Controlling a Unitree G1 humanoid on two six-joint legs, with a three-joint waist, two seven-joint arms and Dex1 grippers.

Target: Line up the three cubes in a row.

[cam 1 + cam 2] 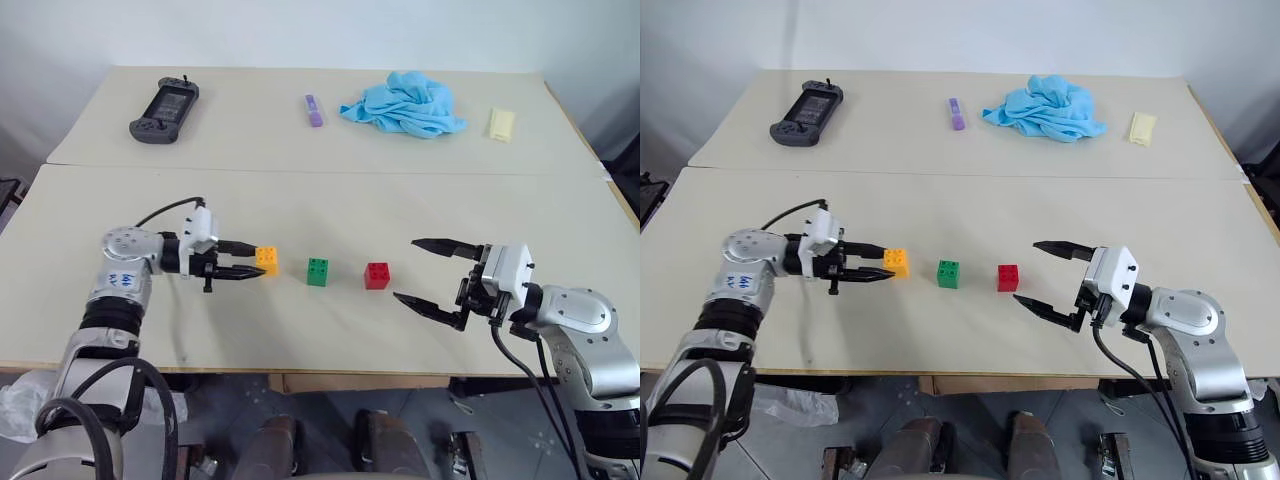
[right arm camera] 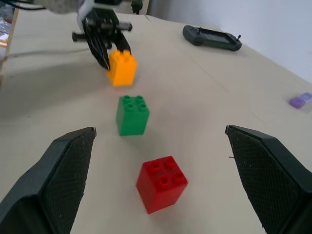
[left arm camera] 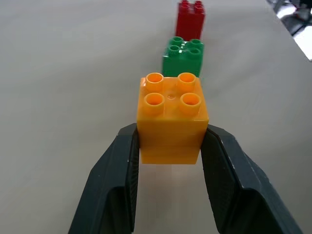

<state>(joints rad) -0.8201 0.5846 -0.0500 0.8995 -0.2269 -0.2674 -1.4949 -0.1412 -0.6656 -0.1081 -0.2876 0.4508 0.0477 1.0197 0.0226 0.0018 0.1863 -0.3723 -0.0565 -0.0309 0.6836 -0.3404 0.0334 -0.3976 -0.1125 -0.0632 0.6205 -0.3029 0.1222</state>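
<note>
Three studded plastic bricks stand in a row near the front of the pale, matte counter point(image 1: 330, 200): the orange brick point(image 1: 267, 260), the green brick point(image 1: 317, 271) and the red brick point(image 1: 377, 275), each apart from the next, with round hollow studs on top. The left hand point(image 1: 250, 260) lies level and is closed on the orange brick, its black fingers point(image 3: 117, 180) pressed against two opposite sides. The right hand point(image 1: 420, 272) is spread wide and holds nothing, its textured fingertips near the red brick but clear of it. Toward the far edge lie a dark game controller point(image 1: 163, 108), a small purple stick point(image 1: 314, 110), a crumpled blue cloth point(image 1: 405, 104) and a pale yellow block point(image 1: 501, 123)
</note>
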